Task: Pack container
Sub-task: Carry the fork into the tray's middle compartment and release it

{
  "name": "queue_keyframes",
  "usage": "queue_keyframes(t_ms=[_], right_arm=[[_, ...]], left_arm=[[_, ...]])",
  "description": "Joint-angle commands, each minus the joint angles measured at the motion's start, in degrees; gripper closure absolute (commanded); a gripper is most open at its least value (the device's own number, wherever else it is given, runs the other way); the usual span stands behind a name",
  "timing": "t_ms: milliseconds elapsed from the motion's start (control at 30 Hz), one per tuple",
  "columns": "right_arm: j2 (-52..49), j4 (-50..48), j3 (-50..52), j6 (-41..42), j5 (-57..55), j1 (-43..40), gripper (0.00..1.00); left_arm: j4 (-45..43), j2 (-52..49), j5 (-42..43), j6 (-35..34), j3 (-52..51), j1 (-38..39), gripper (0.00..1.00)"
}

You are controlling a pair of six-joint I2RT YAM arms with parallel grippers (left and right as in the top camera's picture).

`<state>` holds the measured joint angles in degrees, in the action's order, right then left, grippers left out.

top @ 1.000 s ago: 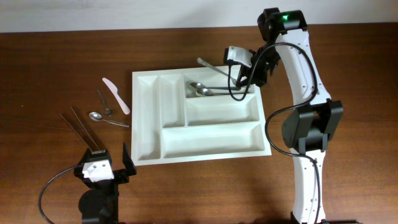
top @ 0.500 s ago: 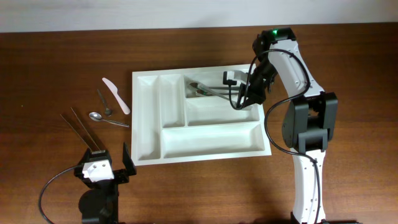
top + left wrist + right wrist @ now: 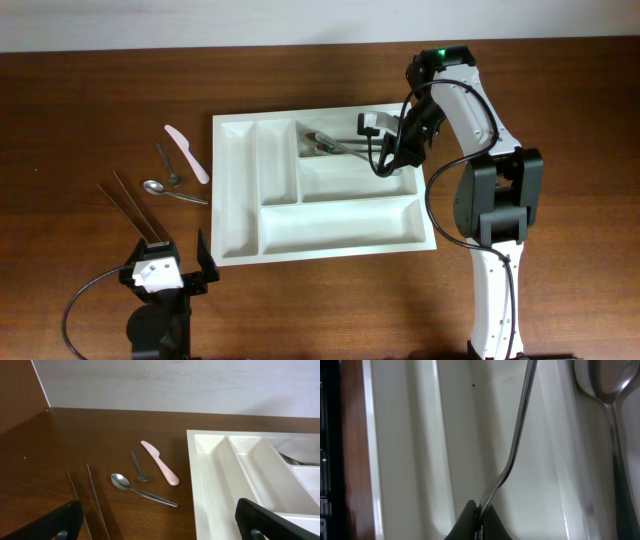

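- Right claw (image 3: 479,514) pinched tight on a metal utensil (image 3: 519,435) by its thin handle, down inside the container (image 3: 238,190), over its middle long compartment.
- Left claw (image 3: 160,522) spread wide, empty, by the container's near-left corner.
- The container lies flat on the table (image 3: 100,80).

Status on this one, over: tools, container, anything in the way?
Left tool open, empty. Right tool shut on metal utensil, inside container, over middle compartment, beside a spoon. Nothing blocking.
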<state>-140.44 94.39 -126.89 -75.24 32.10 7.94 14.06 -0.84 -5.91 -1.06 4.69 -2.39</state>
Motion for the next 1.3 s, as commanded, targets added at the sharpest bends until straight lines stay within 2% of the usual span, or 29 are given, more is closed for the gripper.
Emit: queue_keyframes(t_ms=[0,267,567,600,667,700,900,967,1067,1200,1267], right_arm=[[0.5,-1.2,2.8,-1.0,1.9,0.3,0.96],[0.5,-4.3,8.1,-1.0,1.8,0.3,0.96],[0.4,-7.0,9.0,-1.0,1.7,0.3,0.96],[0.4,-7.3,9.0,-1.0,1.7,0.3,0.79],[0.4,-7.9,9.0,-0.8,1.8,0.3,0.22],[0.5,-8.1,9.0,-0.8,1.8,0.3,0.20],[0.5,-8.8,8.9,-0.2,1.8,0.3,0.19],[0.5,-9.6,8.9,2.1,1.8,0.3,0.23],[0.5,-11.5,7.4,10.7,1.8,0.1,0.22],[0.5,-12.3,0.6,26.4,1.8,-1.4,0.23],[0.5,-11.8,-4.2,33.0,1.8,-2.5,0.27]], left_arm=[[-0.2,0.5,0.7,0.9,-0.3,-0.4,0.01],[-0.2,0.5,0.7,0.9,-0.3,-0.4,0.01],[-0.2,0.5,0.7,0.9,-0.3,-0.4,0.01],[-0.2,0.5,0.7,0.9,-0.3,-0.4,0.01],[-0.2,0.5,0.7,0.9,-0.3,-0.4,0.01],[-0.2,0.5,0.7,0.9,-0.3,-0.4,0.01],[-0.2,0.5,0.7,0.9,-0.3,-0.4,0.01],[-0.2,0.5,0.7,0.9,-0.3,-0.4,0.01],[-0.2,0.5,0.7,0.9,-0.3,-0.4,0.01],[-0.2,0.5,0.7,0.9,-0.3,-0.4,0.01],[-0.2,0.5,0.7,0.9,-0.3,-0.4,0.01]])
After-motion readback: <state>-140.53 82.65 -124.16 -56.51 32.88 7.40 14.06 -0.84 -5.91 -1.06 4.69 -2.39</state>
